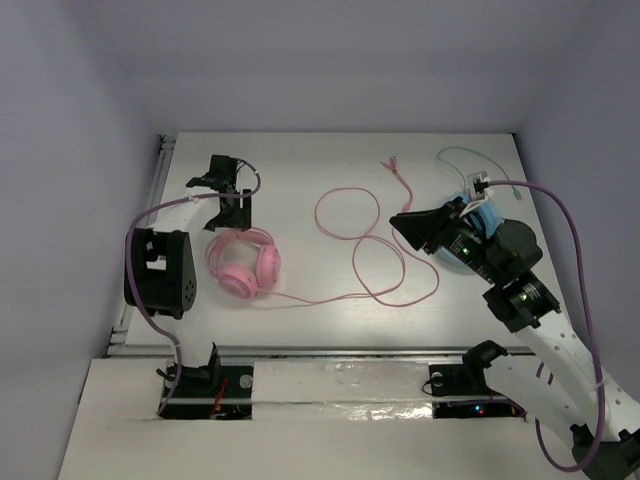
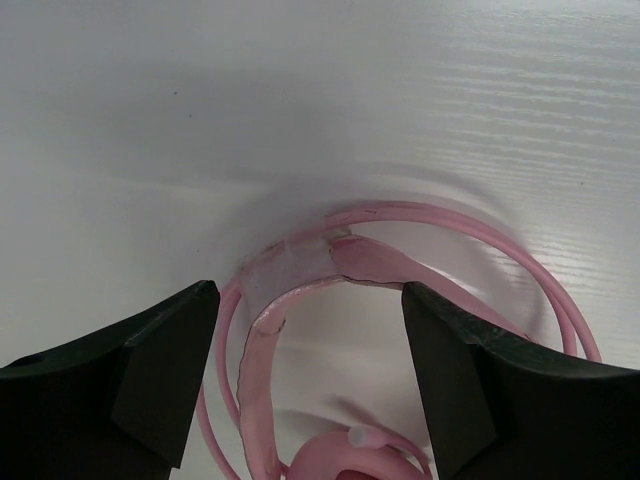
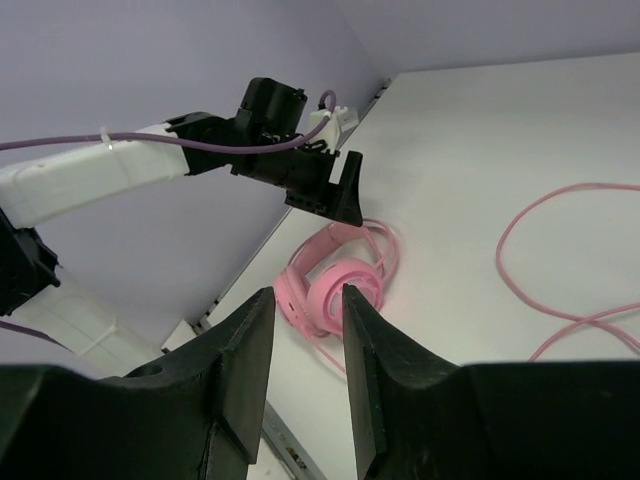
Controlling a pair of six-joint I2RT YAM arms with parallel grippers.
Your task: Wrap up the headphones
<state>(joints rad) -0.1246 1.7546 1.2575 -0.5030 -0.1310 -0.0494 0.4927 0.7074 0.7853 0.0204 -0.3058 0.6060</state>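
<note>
The left jaws gaped wide apart, the pink headphones [image 2: 350, 262] headband between them. Beyond the right jaws, narrowly apart, lay the looping cable [image 3: 499, 240].

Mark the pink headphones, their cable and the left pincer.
pink headphones [image 1: 243, 268]: top view, ear cup.
cable [image 1: 310, 300]: top view, straight run beside the cups.
left pincer [image 2: 308, 310]: left wrist view, midway between fingertips.

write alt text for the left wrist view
The open left gripper hangs over pink headphones on a white table, one black finger on each side of the thin double headband. Part of an ear cup shows at the bottom edge.
</note>
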